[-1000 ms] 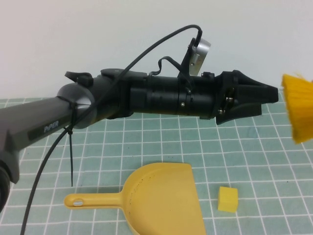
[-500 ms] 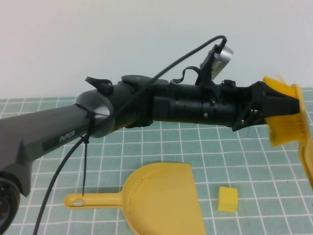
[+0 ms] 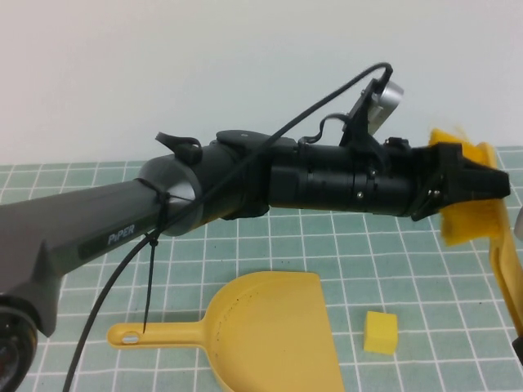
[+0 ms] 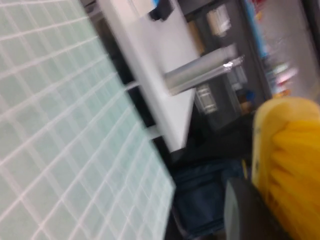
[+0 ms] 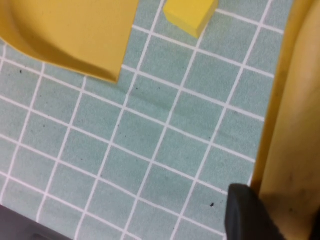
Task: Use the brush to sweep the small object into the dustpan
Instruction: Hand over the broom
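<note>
The small object (image 3: 380, 332), a pale yellow cube, lies on the green grid mat just right of the dustpan (image 3: 270, 327); both also show in the right wrist view as cube (image 5: 190, 15) and dustpan (image 5: 75, 35). The brush (image 3: 467, 219) hangs at the far right above the mat, bristles up by the left arm's tip, handle running down the edge. My right gripper (image 5: 285, 220) is shut on the brush handle (image 5: 295, 125). My left gripper (image 3: 500, 184) is shut, high above the mat, its tip against the brush head (image 4: 290, 165).
The left arm (image 3: 245, 188) stretches across the whole middle of the high view, above the dustpan, with a black cable looping over it. The dustpan's handle (image 3: 155, 333) points left. A white wall stands behind the mat.
The left arm has reached further right to the brush head and its gripper has gone from open to shut. The brush has shifted in from the right edge.
</note>
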### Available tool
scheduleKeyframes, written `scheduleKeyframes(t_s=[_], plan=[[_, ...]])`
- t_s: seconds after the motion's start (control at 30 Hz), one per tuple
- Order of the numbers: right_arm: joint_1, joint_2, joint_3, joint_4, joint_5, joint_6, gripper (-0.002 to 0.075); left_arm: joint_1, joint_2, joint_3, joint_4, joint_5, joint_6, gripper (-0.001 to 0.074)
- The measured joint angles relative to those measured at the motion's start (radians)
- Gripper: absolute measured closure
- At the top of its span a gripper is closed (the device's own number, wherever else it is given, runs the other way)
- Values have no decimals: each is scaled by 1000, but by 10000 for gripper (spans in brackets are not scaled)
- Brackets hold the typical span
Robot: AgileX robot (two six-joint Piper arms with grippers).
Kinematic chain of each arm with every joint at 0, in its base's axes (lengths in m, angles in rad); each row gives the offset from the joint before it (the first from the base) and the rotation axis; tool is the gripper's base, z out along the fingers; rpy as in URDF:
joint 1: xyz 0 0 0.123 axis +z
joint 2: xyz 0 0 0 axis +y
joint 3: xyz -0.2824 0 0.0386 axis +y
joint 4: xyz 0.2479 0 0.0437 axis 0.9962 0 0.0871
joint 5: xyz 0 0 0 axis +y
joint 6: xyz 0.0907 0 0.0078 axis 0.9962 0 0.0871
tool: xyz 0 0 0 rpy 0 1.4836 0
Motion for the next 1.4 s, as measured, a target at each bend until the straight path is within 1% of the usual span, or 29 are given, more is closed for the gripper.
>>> scheduleKeyframes(t_s=[0.17,0.23,0.27,0.33,0.4,0.47,0.5,0.57,0.67,0.77,0.9,1.03,1.1,1.23,1.33,1.4], plan=[[0,0,0,0,-11,-2,533,0,0,0,0,1,4,735],[0,0,0,0,-11,0,512,0,0,0,0,5,4,735],[0,0,0,0,-11,2,489,0,0,0,0,7,4,735],[0,0,0,3,-6,2,412,0,0,0,0,9,6,735],[0,0,-13,8,8,2,273,0,0,0,2,13,8,735],[0,0,-29,6,30,-20,172,2,0,0,2,30,11,735],[0,0,-40,0,47,-31,141,8,0,0,0,46,24,735],[0,0,-60,-24,80,-43,109,21,0,0,0,81,44,735],[-5,-15,-74,-65,106,-49,92,48,0,0,0,143,50,735],[-24,-55,-75,-64,102,-57,87,68,0,0,0,186,57,735],[-39,-85,-69,-18,111,-122,85,89,0,0,0,246,89,735],[-78,-90,-11,48,56,-166,85,89,0,0,0,316,112,735],[-124,-90,20,132,26,-231,85,89,0,0,0,336,116,735],[-240,-90,46,359,17,-396,85,89,0,0,0,368,124,735],[-328,-90,49,572,60,-568,85,89,0,0,0,377,124,735],[-380,-81,49,728,121,-687,85,89,0,0,0,379,124,735]])
